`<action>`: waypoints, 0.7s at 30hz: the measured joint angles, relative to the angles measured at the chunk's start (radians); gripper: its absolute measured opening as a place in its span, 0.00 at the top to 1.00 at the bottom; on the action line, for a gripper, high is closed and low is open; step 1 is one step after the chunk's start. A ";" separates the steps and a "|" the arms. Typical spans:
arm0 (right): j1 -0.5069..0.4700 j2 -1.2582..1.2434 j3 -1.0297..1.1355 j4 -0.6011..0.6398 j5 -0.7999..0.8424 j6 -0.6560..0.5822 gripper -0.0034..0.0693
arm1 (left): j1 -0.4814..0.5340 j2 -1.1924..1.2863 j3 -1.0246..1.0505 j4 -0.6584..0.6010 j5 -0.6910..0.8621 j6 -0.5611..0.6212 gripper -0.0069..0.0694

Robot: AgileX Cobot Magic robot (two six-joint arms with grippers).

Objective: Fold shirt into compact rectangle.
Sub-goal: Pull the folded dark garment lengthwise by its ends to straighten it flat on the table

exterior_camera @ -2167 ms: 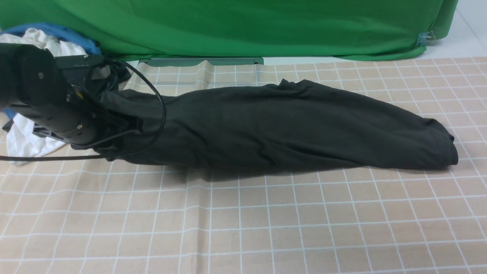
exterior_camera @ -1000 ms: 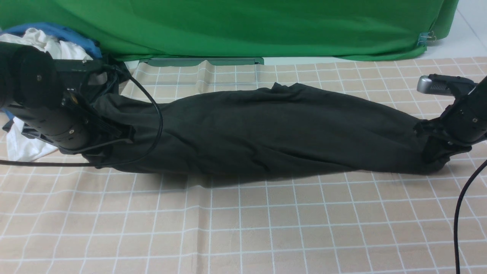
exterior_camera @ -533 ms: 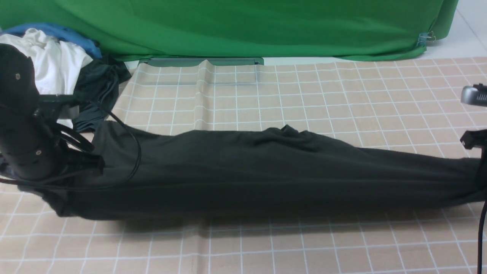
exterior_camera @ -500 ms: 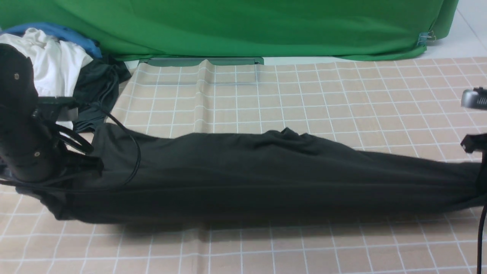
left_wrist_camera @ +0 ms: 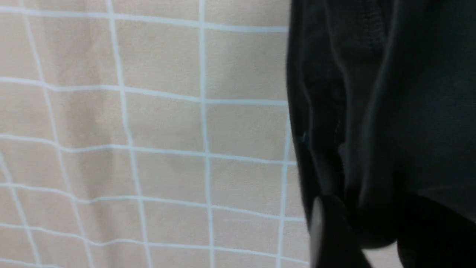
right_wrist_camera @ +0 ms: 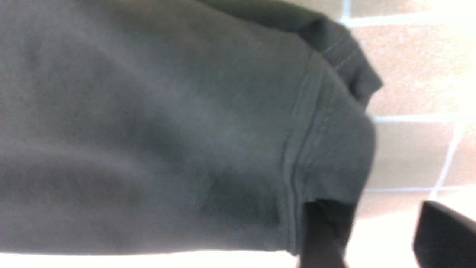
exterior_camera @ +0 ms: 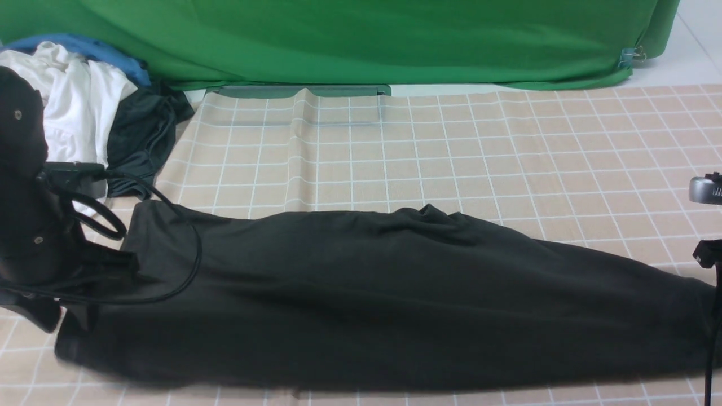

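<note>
The black shirt (exterior_camera: 383,299) lies stretched out long and narrow across the near part of the checked cloth, from the left arm (exterior_camera: 28,237) to the right arm (exterior_camera: 709,256). No print or label shows. In the left wrist view my left gripper (left_wrist_camera: 375,238) has its jaws apart, and a fold of the shirt's end (left_wrist_camera: 372,111) still hangs between the fingers (left_wrist_camera: 329,230). In the right wrist view my right gripper (right_wrist_camera: 383,238) stands open. The shirt's hemmed end (right_wrist_camera: 327,149) rests against one finger (right_wrist_camera: 323,234), with bare table in the gap.
A pile of clothes sits at the back left: a white garment (exterior_camera: 73,113), a blue one (exterior_camera: 107,53) and a dark grey one (exterior_camera: 141,135). A green backdrop (exterior_camera: 361,39) closes the far side. The left arm's cable (exterior_camera: 192,248) loops over the shirt.
Both arms drew the shirt toward the table's front edge and pulled it out longer. Both grippers, shut on its ends before, now have their jaws apart.
</note>
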 joint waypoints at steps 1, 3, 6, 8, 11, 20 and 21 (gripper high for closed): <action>0.001 -0.004 -0.021 0.002 -0.001 0.004 0.36 | 0.000 0.000 -0.012 0.039 0.003 -0.019 0.43; 0.015 -0.018 -0.058 0.008 -0.003 0.008 0.36 | 0.000 0.000 -0.044 0.065 0.007 -0.040 0.34; 0.067 -0.038 -0.119 0.040 -0.034 0.005 0.38 | 0.000 -0.002 -0.108 0.013 -0.016 -0.050 0.26; 0.138 -0.042 -0.158 0.074 -0.094 -0.020 0.39 | -0.002 -0.002 -0.127 -0.068 -0.063 -0.027 0.27; 0.253 -0.032 -0.206 0.102 -0.191 -0.072 0.39 | -0.020 0.011 -0.132 -0.207 -0.153 0.036 0.36; 0.578 0.141 -0.352 0.126 -0.291 -0.227 0.64 | -0.091 0.220 -0.134 -0.274 -0.337 0.065 0.88; 0.602 0.157 -0.359 0.129 -0.297 -0.229 0.73 | -0.090 0.242 -0.135 -0.273 -0.362 0.060 0.89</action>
